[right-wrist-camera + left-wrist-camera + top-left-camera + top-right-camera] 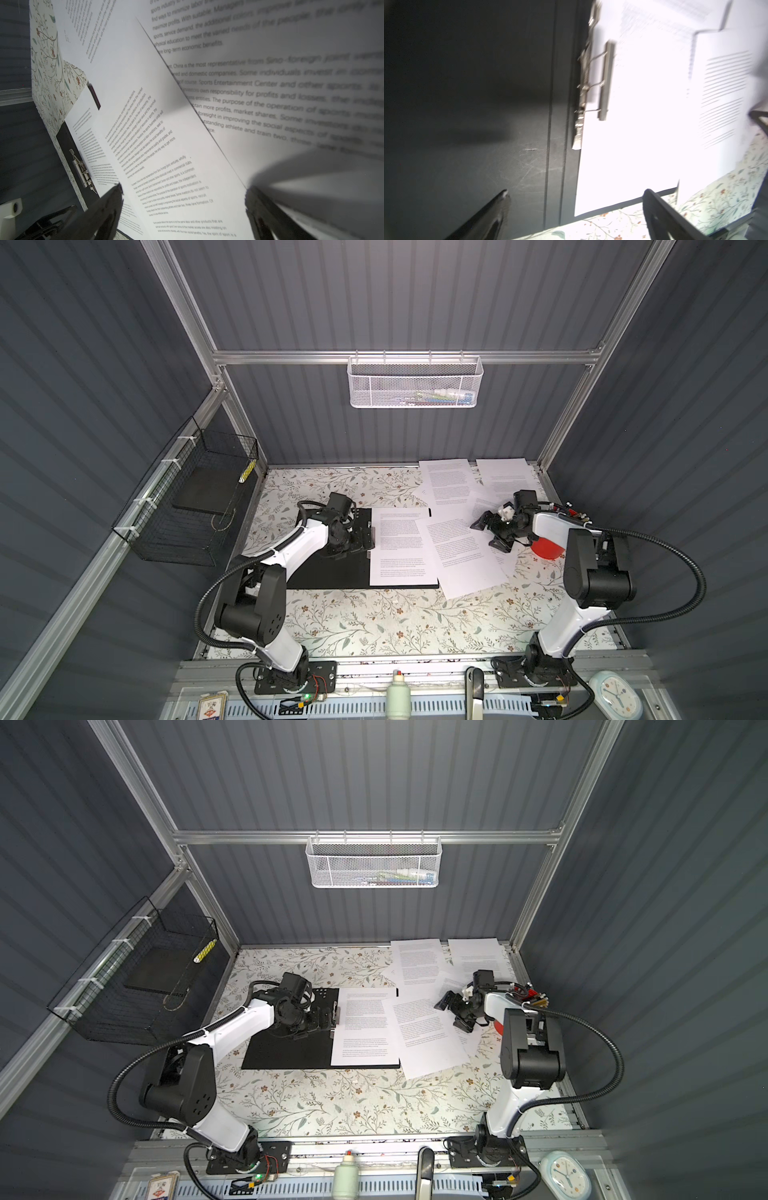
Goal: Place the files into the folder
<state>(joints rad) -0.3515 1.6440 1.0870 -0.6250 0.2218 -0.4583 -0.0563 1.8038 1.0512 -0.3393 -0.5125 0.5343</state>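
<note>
The folder [328, 572] lies open and flat on the flowered table, black inside up, with its metal clip [606, 79] at the spine. One of the files [401, 547] lies on the folder's right half. Several more files [461, 556] are spread and overlapping to the right and at the back right [449, 481]. My left gripper [365, 540] hovers open over the folder's left half beside the clip, holding nothing. My right gripper [487, 536] is open low over the loose files [166, 124], one fingertip [255, 197] at the edge of an overlapping sheet [270, 83].
A red round object [546, 549] sits under the right arm's wrist. A black wire basket [195, 506] hangs on the left wall and a white mesh basket [415, 383] on the back rail. A bottle [398, 695] and a clock [615, 695] stand at the front edge.
</note>
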